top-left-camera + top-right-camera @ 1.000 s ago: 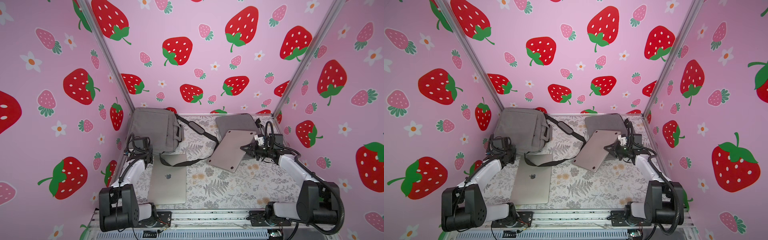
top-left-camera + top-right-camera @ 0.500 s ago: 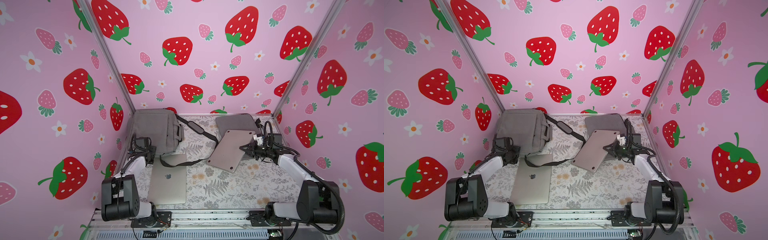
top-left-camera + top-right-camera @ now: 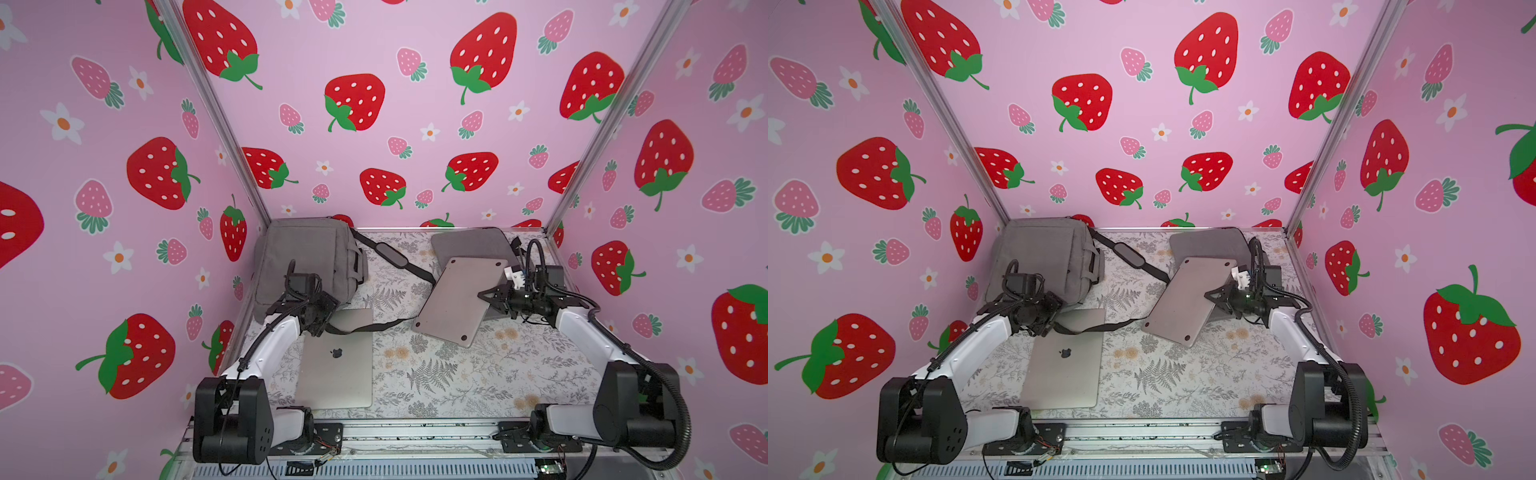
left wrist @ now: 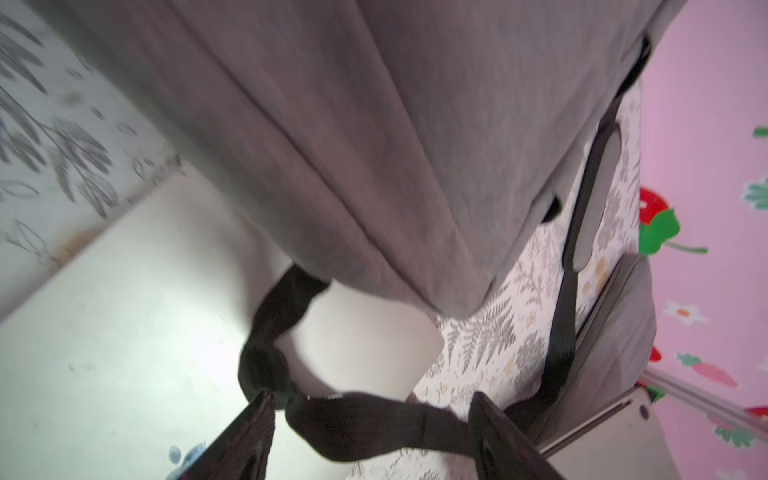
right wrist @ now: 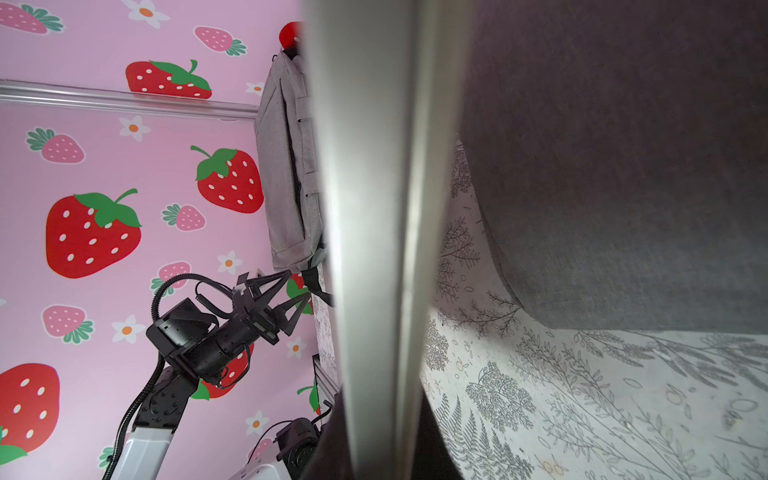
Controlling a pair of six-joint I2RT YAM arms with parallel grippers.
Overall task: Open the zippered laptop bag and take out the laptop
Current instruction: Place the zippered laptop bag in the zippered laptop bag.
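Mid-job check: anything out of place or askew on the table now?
The upturned grey laptop, rubber feet showing, sits tilted, one edge pinched in the right gripper. The black shoulder strap of the grey fabric bag trails across the flat silver laptop with the logo, right by the open left gripper.

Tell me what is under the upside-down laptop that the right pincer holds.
The upside-down laptop, clamped in the right pincer, overlaps the grey sleeve at its far edge; the right wrist view shows floral tablecloth below its raised side. Anything else beneath is covered.
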